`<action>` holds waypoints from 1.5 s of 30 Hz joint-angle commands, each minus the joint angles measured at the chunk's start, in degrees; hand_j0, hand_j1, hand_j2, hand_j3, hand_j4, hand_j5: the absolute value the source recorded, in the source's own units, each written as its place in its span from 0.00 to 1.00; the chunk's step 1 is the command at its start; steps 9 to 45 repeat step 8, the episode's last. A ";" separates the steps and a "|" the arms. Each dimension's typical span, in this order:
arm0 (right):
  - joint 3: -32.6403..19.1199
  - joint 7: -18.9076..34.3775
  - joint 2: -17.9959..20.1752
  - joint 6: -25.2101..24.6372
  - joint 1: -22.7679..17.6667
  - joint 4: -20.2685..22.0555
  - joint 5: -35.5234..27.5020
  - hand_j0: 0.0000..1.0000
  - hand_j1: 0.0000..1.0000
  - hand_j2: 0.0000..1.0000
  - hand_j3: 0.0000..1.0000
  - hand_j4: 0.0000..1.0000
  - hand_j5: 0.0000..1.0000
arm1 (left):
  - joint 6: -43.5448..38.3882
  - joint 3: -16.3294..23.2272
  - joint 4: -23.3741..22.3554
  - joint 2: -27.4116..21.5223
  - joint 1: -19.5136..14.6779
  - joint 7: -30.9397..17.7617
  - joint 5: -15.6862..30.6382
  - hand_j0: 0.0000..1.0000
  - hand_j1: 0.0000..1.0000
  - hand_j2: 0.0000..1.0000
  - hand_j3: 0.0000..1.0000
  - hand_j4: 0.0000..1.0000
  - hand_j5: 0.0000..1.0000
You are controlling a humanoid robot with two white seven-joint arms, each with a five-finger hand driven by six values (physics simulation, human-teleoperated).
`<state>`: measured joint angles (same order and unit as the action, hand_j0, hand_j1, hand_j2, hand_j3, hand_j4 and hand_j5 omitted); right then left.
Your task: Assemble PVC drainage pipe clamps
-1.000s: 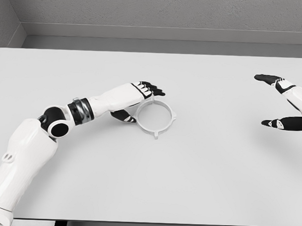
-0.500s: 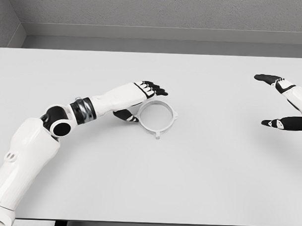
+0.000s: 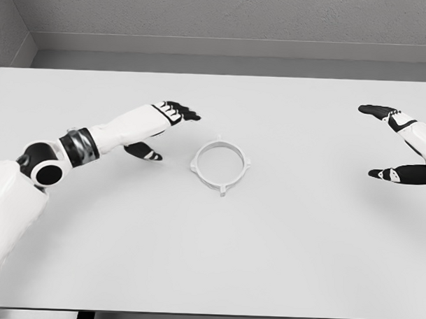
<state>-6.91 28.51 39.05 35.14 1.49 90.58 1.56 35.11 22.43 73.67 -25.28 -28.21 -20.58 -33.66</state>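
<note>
The pipe clamp ring (image 3: pixel 220 164) lies flat near the middle of the worktop (image 3: pixel 280 246), just right of the left hand (image 3: pixel 160 130), whose fingers (image 3: pixel 181 111) are spread and empty; the right hand (image 3: pixel 402 148), also spread, sits well apart

Matt white plastic-looking clamp ring (image 3: pixel 221 165) on a smooth matt white table (image 3: pixel 265 259)

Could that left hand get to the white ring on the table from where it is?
Probably yes. The left hand hangs open just left of the ring, apart from it, with only bare table between them.
</note>
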 commanded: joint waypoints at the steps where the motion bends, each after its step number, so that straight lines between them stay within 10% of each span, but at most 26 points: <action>1: 0.05 -0.03 0.06 -0.14 0.00 0.04 -0.51 1.00 1.00 1.00 1.00 1.00 1.00 | -0.11 -3.62 -0.20 -6.09 0.00 0.10 2.90 1.00 1.00 1.00 1.00 1.00 1.00; 8: -0.04 -0.03 0.06 -0.14 0.00 0.04 -0.51 1.00 1.00 1.00 1.00 1.00 1.00 | -0.11 -6.97 -0.46 -16.99 4.22 0.10 9.13 1.00 1.00 1.00 1.00 1.00 1.00; 45: -0.04 -0.03 0.06 -0.14 0.00 0.04 -0.51 1.00 1.00 1.00 1.00 1.00 1.00 | -0.11 -6.97 -0.46 -16.99 4.22 0.10 9.13 1.00 1.00 1.00 1.00 1.00 1.00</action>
